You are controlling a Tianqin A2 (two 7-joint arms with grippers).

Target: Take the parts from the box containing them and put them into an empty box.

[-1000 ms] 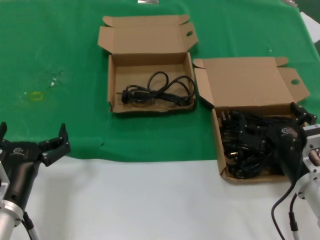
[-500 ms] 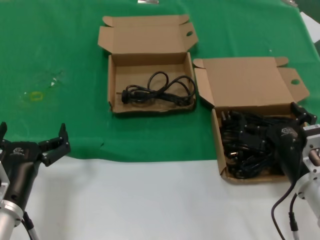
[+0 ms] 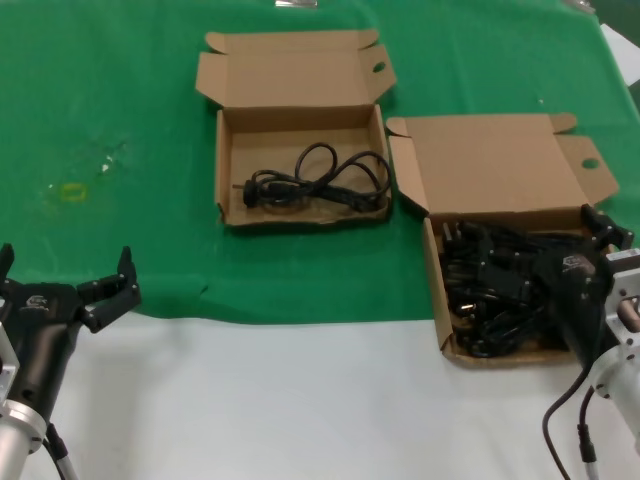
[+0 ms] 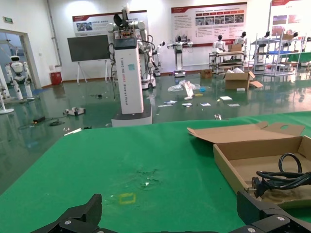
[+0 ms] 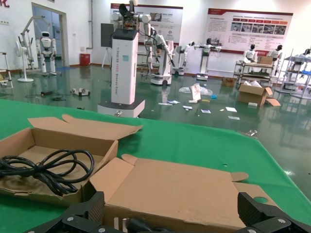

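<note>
Two open cardboard boxes stand on the green cloth. The nearer box [image 3: 437, 300] on the right is heaped with the parts [image 3: 492, 290], black looped power cords. My right gripper [image 3: 545, 258] hangs open low over that heap; in the right wrist view its fingers [image 5: 90, 209] spread wide in front of the box's raised flap [image 5: 184, 187], and a plug [image 5: 132, 226] shows just below. The farther box [image 3: 226, 175] holds one coiled cord [image 3: 320, 178], which shows too as a cord [image 5: 48, 170] in the right wrist view. My left gripper [image 3: 65, 268] is open and holds nothing, at the near left.
Green cloth [image 3: 120, 100] covers the far part of the table, and bare white table [image 3: 300, 400] lies near me. A small yellow tape mark [image 3: 72, 192] sits on the cloth at the left. Both boxes' lids stand open towards the far side.
</note>
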